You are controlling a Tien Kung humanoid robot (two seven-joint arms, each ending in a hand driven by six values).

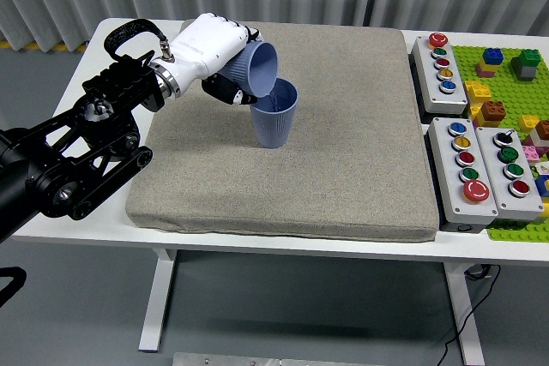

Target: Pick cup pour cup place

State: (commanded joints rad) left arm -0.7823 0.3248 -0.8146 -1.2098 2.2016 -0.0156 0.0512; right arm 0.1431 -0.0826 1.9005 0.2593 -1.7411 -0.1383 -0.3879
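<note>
My left hand [225,62], white with dark fingertips, is shut on a blue ribbed cup [256,69]. The cup is tipped on its side with its mouth facing right and down, its lip just over the rim of a second blue cup [275,116]. That second cup stands upright on the grey mat [343,152], left of the mat's middle. My black left arm [77,147] comes in from the lower left. The right arm is out of view.
Three grey button boxes [440,62] [464,163] [512,169] stand right of the mat. A green baseplate [515,75] with coloured bricks lies at the far right. The white table [94,66] shows around the mat.
</note>
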